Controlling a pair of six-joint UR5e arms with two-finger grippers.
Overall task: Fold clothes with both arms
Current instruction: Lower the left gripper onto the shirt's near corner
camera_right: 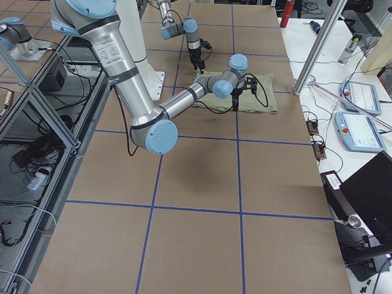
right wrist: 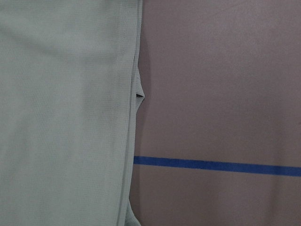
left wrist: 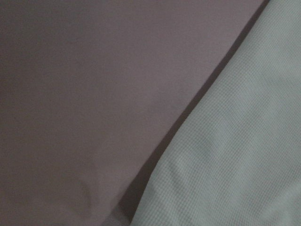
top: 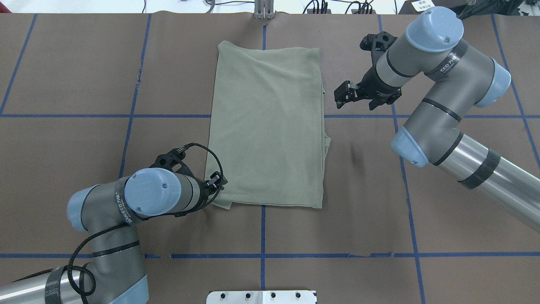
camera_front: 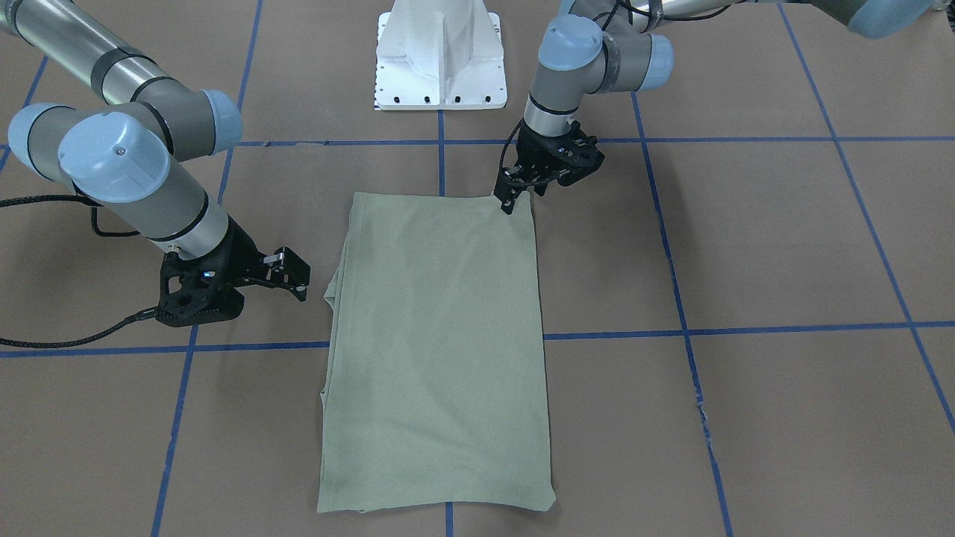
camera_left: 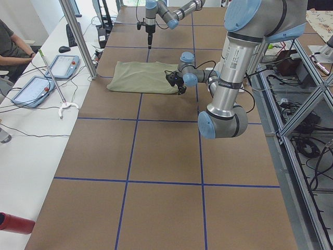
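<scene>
Left tool (camera_front: 513, 200) low, right tool (camera_front: 293, 274) spread.

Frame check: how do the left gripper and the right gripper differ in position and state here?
The left gripper is down at the near-robot corner of the shirt. The right gripper hangs higher, beside the opposite long edge, clear of it. The right gripper's jaws stand open; whether the left gripper's jaws grip the shirt cannot be told. Both are black and two-fingered.
</scene>
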